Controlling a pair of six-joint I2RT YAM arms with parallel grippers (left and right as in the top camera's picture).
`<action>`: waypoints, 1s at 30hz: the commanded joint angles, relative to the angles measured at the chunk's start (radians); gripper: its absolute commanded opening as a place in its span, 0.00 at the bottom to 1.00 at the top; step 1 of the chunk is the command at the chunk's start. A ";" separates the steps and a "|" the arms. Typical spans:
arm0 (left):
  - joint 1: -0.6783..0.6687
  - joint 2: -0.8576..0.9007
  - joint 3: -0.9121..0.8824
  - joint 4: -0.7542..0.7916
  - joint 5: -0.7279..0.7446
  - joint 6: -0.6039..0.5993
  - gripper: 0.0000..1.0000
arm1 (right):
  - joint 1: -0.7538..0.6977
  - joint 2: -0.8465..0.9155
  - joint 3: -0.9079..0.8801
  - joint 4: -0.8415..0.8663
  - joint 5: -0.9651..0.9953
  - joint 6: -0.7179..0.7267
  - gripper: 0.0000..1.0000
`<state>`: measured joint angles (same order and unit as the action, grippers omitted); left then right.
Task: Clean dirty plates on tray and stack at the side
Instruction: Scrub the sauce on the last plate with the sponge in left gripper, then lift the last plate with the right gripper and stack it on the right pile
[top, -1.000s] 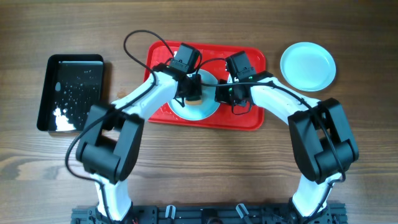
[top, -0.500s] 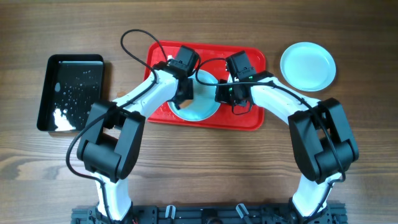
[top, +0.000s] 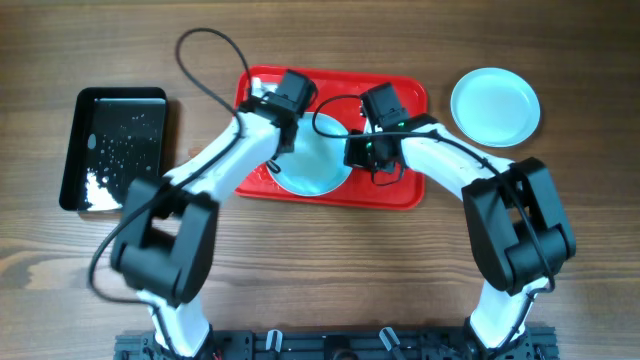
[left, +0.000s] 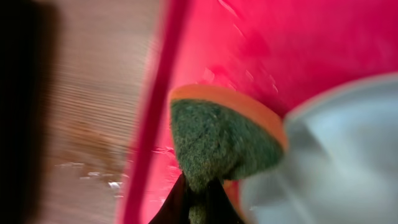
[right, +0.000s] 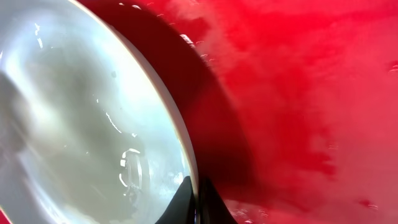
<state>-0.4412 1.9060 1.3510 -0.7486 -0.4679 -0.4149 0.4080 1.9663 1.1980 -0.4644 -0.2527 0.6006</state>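
Plate (right: 87, 137) glossy, round; sponge (left: 214, 140) coarse-fibred

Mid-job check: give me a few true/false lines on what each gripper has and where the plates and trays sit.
1. The left gripper grips a green-and-orange sponge. True.
2. The right gripper hangs open, holding nothing. False: it pinches the rim of the tray plate, which sits on the red tray.
3. The black tray sits left of the red tray. True.
4. The side plate lies in the black tray. False: it lies on the wooden table, right of the red tray.
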 joint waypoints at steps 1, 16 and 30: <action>0.024 -0.164 0.002 -0.008 -0.020 -0.042 0.04 | -0.027 0.024 0.065 -0.052 0.034 -0.029 0.04; 0.145 -0.219 -0.110 0.068 0.504 0.009 0.04 | -0.019 -0.104 0.444 -0.365 0.510 -0.315 0.04; 0.133 -0.215 -0.143 0.144 0.572 0.052 0.04 | 0.179 -0.166 0.472 -0.309 1.435 -0.687 0.04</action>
<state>-0.3000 1.6794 1.2160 -0.6086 0.0776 -0.3809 0.5430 1.8191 1.6539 -0.8070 0.8742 0.0288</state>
